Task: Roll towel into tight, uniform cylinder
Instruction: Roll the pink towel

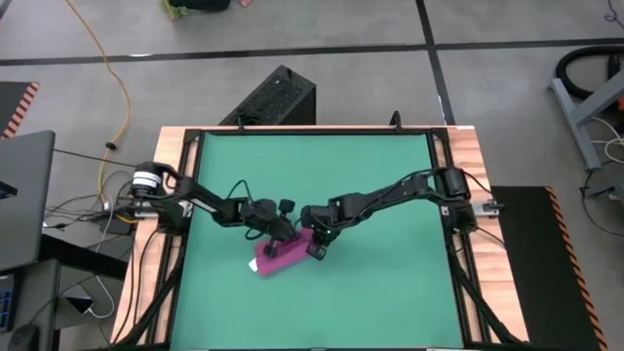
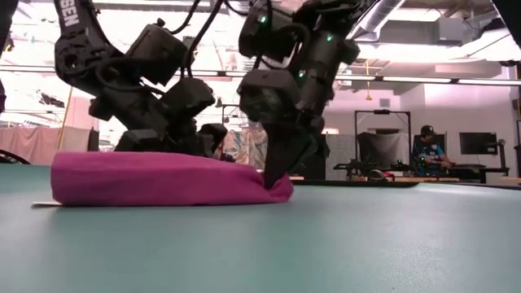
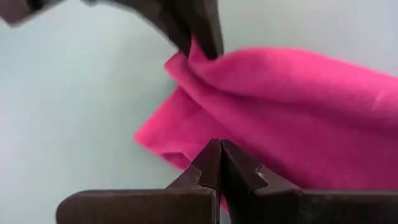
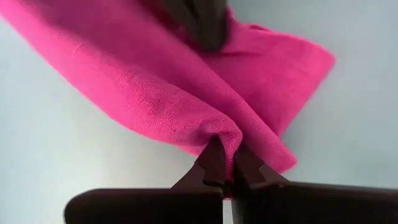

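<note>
The magenta-pink towel (image 1: 283, 256) lies bunched into a low, long bundle on the green mat (image 1: 390, 283), near the mat's middle. It shows as a flat roll in the low view (image 2: 155, 179), with a small white tag (image 2: 42, 203) lying on the mat at its left end. My left gripper (image 1: 277, 238) is shut at the towel's far side. My right gripper (image 1: 315, 248) is shut on the towel's right end. In the low view the towel hides my left fingertips. My left gripper holds its two fingers shut at the towel's far edge (image 3: 205, 134), coming from above and the far left. How many layers of cloth are between them, if any, I cannot tell. The towel lies on the mat. My right gripper pinches a raised fold of cloth (image 4: 217, 127) at the towel's right end (image 2: 273, 189) between its two fingertips. The fingers slant down from the far right. The cloth puckers up at the fingertips, and the rest of the towel lies on the mat.
The wooden table rim (image 1: 458, 253) frames the mat, with open mat to the right and near side. A black box (image 1: 278, 97) stands beyond the far edge. A person (image 2: 425, 146) sits far off in the room.
</note>
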`<state>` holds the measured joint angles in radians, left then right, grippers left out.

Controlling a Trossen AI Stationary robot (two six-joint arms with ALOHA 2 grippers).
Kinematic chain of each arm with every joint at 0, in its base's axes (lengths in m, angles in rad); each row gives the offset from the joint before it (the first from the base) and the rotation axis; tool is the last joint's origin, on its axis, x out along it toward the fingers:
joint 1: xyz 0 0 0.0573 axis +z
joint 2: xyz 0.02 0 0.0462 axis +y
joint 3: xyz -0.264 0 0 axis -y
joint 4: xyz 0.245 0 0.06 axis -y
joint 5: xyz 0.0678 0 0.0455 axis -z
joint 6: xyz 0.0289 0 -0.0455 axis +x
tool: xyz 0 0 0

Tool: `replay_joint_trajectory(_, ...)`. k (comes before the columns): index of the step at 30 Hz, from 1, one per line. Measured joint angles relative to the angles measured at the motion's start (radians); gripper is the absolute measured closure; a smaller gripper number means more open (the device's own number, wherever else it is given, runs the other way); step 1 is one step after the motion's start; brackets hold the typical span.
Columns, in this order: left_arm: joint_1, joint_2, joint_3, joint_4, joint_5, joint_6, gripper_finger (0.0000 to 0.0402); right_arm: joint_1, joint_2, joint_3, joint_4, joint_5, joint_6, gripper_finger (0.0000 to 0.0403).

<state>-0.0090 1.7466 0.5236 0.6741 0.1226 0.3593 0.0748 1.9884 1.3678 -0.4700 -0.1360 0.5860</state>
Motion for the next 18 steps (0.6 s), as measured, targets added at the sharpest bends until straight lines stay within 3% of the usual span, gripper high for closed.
replay_joint_trajectory(7,0.011,0.065,0.044,0.004,0.012,-0.003,0.0401,0.046,-0.064,0.001,-0.022,0.079,0.005,0.039)
replay_joint_trajectory(18,0.004,0.12,0.102,-0.01,0.076,-0.08,0.0401,0.01,-0.009,0.001,-0.018,0.116,-0.005,0.039)
